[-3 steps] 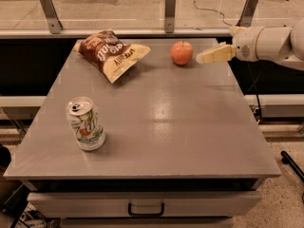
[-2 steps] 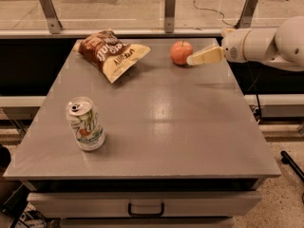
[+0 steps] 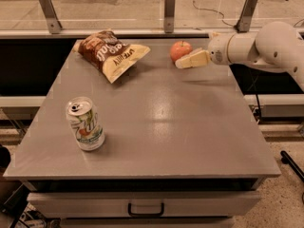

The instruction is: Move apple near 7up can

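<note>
A: Far left of the claw [image 3: 192, 59], toward the front: 7up can [image 3: 85, 125], upright. Chip bag [image 3: 110, 54] left too, nearer.
B: Apple [image 3: 179, 48] right against claw; open or closed, can't tell. Risk: off-centre contact rolls apple off the tabletop [image 3: 190, 127] back edge.

Grey table [image 3: 166, 127] with apple [image 3: 179, 49], chip bag [image 3: 109, 53] and upright 7up can [image 3: 85, 124]; gripper [image 3: 185, 61] just beside the apple.
</note>
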